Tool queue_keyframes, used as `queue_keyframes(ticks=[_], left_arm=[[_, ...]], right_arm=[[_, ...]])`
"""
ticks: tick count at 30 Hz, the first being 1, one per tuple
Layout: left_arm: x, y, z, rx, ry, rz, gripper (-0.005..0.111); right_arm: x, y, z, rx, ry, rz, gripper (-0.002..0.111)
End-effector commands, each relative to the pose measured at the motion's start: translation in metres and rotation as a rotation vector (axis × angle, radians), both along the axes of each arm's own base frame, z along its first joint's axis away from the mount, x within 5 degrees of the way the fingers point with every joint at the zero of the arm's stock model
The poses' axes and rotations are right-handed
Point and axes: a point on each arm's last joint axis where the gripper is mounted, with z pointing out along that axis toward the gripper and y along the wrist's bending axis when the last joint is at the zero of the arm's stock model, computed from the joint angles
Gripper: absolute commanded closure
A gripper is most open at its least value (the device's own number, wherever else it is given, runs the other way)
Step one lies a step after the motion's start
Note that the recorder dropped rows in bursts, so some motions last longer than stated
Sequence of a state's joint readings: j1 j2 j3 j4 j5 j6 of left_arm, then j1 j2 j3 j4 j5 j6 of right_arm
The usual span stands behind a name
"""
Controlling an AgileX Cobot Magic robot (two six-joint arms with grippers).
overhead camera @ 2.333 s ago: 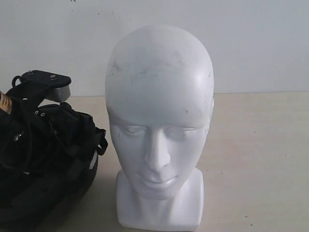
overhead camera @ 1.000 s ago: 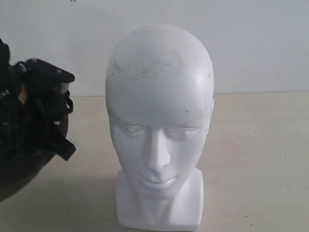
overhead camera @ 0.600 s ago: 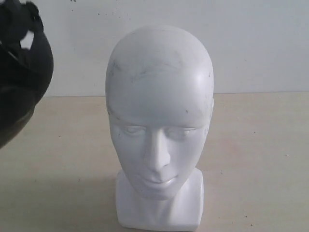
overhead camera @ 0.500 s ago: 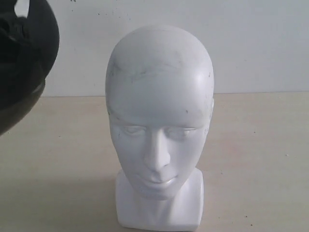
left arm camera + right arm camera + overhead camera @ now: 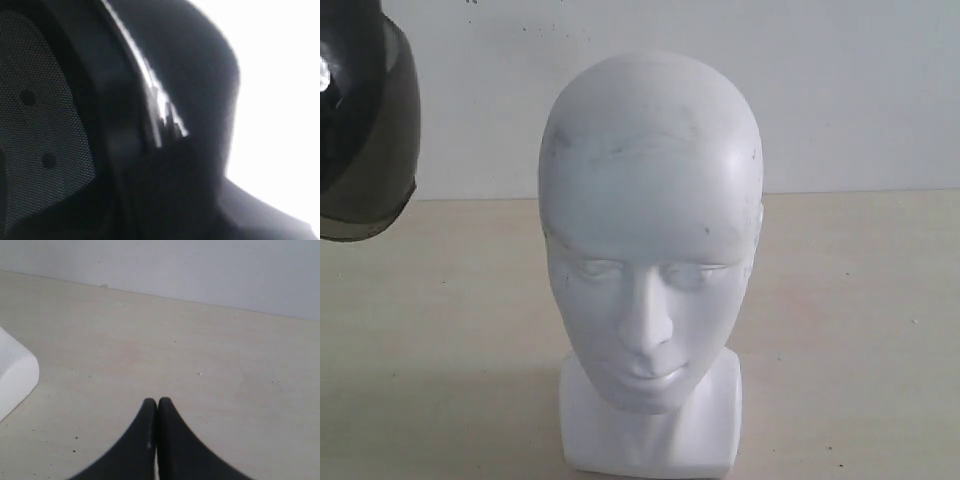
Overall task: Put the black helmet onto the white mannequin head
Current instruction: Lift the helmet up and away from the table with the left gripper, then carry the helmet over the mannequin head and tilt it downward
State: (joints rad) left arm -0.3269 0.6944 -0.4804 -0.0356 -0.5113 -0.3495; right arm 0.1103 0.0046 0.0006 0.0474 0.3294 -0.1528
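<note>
My right gripper has its two black fingertips pressed flat together with nothing between them, poised above the pale table. Just off to one side of them, the squarish corner of the white mannequin head edges into the right wrist view, apart from the tips. I cannot tell how my left fingers stand. The left wrist view is filled at very close range by the black helmet, and no finger shows clearly against it. I see only its dark rim with a streak of glare, and beside that a grey mesh pad with two small dark dots, all blurred. In the exterior view the black helmet sits at the upper left edge, raised off the table. Its smoky translucent visor is turned toward the middle, and most of the shell is cut off by the frame. The white mannequin head stands upright on its base at the centre of the table. It faces the camera, bare, with faint dark scuffs across the crown, and it is well apart from the helmet. A plain white wall rises behind everything.
</note>
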Motion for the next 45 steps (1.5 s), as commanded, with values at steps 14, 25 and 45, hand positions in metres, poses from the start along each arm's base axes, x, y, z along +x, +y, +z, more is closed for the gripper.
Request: queue_keyframes(ticks=[14,25,45], left_arm=[[-0.054,0.014,0.040,-0.933,-0.367,-0.770,0.102],[-0.056,-0.006,0.112,-0.812,-0.412,-1.054,0.102],[0.021,-0.053,0.105,-0.736,-0.051,-1.200,0.102]], right_arm=[[0.000,0.000,0.001,-0.001,-0.014,0.004,0.109],[0.002,-0.001,0.027,0.040,-0.295,-0.011,0.109],[-0.005,-0.007,0.060,0.378,-0.636,-0.046,0.109]])
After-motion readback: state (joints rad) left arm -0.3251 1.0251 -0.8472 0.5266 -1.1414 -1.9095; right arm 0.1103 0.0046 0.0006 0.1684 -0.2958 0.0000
